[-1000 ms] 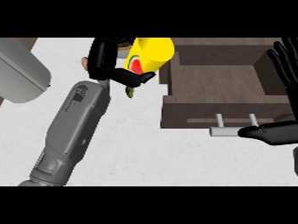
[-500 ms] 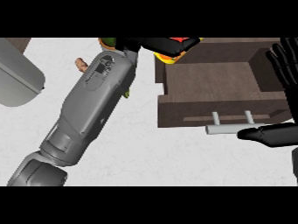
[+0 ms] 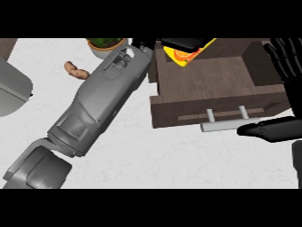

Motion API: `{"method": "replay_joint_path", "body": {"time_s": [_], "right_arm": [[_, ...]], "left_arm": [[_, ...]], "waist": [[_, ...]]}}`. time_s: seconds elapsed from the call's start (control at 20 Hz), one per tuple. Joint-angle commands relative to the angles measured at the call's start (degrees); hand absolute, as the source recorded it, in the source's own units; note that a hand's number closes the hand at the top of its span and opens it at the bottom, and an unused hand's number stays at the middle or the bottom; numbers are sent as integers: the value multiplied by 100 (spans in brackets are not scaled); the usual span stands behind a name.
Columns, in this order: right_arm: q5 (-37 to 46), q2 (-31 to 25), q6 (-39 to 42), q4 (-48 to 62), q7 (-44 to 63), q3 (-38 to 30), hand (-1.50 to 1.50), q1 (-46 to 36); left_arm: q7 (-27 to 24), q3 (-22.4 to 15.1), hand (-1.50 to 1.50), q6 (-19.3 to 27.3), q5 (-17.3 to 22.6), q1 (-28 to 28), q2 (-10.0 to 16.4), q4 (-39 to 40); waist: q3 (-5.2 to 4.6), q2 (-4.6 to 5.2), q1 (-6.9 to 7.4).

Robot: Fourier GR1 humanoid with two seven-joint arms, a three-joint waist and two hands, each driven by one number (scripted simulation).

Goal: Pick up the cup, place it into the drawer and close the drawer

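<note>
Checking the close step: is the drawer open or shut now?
Open: the drawer is pulled out, its inside exposed behind the handle. The left hand holds the yellow cup over its far end.

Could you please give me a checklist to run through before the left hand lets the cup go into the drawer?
1. Left hand curled on the cup: ok.
2. Drawer open: ok.
3. Cup over the drawer's inside: ok, near its far left corner.
4. Cup's height above the drawer's floor: cannot tell.
5. Right hand out of the drawer: ok, open at its right side, thumb by the handle.
</note>
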Motion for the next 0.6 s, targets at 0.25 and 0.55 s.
{"method": "replay_joint_path", "body": {"time_s": [0.25,0.55], "right_arm": [[-107,19,210,125,-100,155,-150,-245],[-176,46,349,97,-38,344,-150,-462]], "left_arm": [[124,-980,150,-520,232,232,-1,628],[120,-1080,-150,-451,714,242,-1,336]], "waist": [[4,127,-424],[-1,153,-629]]}}
